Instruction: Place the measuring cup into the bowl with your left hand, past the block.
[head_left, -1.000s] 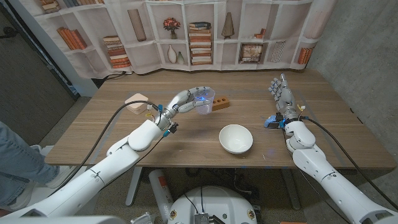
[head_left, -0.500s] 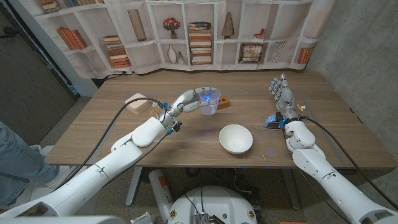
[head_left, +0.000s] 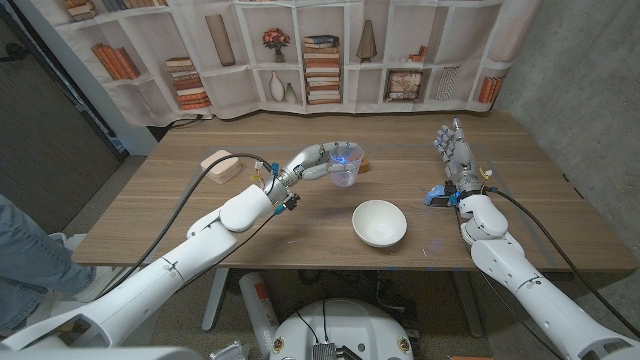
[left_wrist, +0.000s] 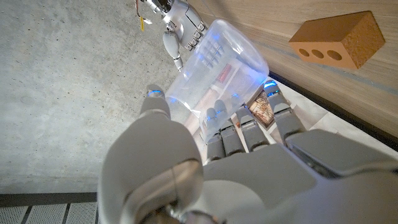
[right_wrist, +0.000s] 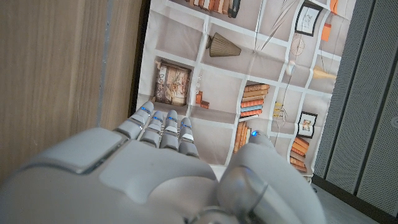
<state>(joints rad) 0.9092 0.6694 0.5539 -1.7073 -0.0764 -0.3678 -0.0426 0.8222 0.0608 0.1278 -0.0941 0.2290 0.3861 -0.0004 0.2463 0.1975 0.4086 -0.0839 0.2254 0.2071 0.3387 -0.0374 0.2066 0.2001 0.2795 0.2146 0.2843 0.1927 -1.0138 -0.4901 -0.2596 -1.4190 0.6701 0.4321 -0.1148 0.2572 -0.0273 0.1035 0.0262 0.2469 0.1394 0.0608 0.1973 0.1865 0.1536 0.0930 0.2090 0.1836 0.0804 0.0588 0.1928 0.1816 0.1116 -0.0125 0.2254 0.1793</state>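
Measuring cup (left_wrist: 214, 68) clear plastic (printed scale), clamped in left robot hand (left_wrist: 205, 155).

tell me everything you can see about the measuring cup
The measuring cup is clear, plastic-looking, with printed scale marks on its wall and a wide open mouth, and it seems empty. The left hand grips it, fingers wrapped round its wall, holding it about upright in the air above the table. In the head view it hangs beyond the bowl, covering most of the block. Blue light from the hand glows through it. Only the hand touches it.
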